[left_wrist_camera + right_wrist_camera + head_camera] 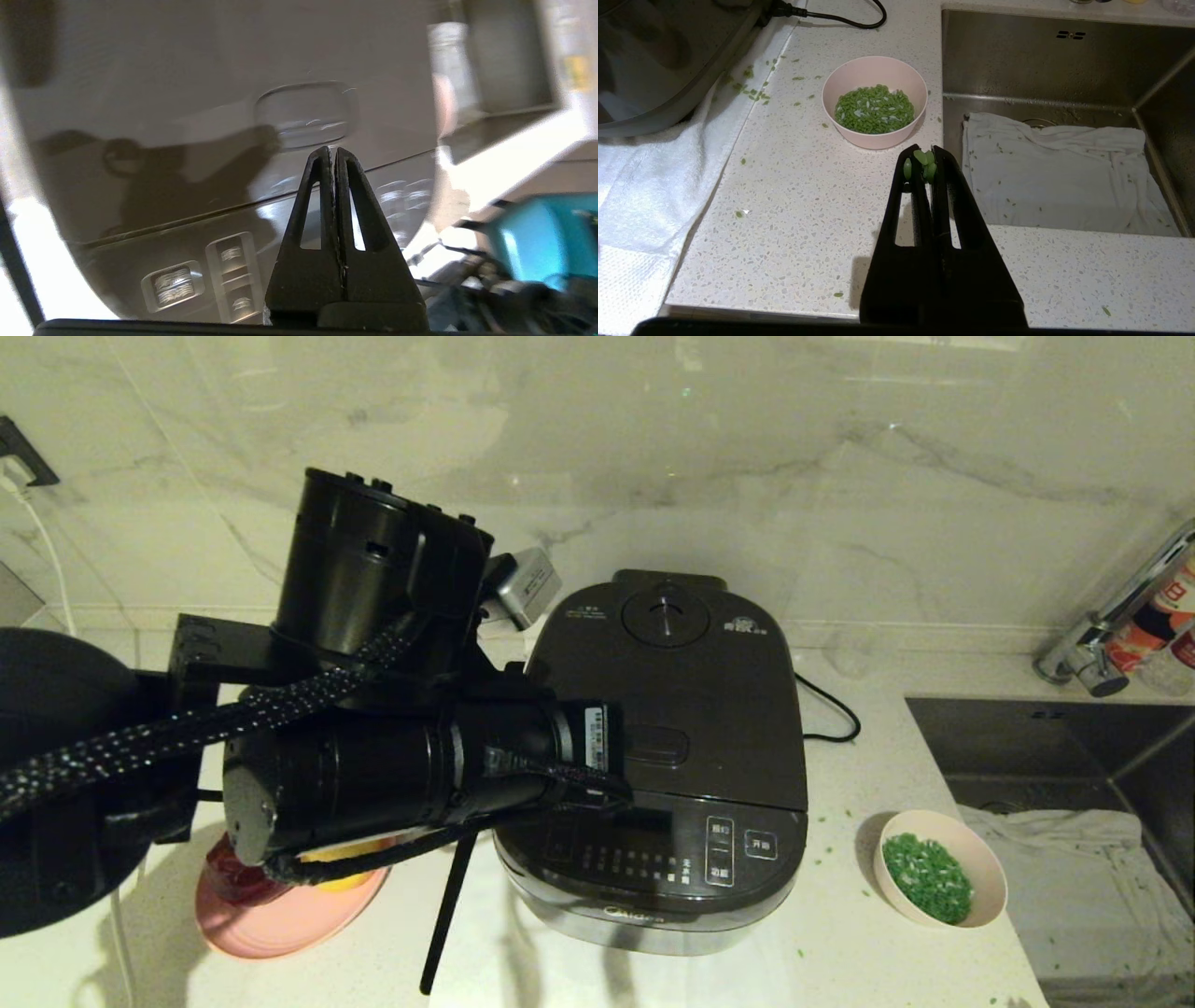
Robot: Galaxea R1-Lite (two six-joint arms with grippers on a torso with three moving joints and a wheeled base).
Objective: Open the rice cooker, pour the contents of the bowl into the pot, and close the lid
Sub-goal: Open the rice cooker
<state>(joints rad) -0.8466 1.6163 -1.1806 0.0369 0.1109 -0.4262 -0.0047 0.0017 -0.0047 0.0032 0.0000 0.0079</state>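
Left wrist view: left gripper (330, 151) jaws closed, empty, tips just short of latch button (306, 114) on lid (667, 695) of cooker (653, 859); lid down. Left arm (373, 747) reaching across from left, above cooker's front. Right gripper (926, 156) jaws closed, few green bits stuck at tips, above bench (808, 196), near bowl (875, 74) of green bits (874, 108), right of cooker, beside sink (1064, 60).
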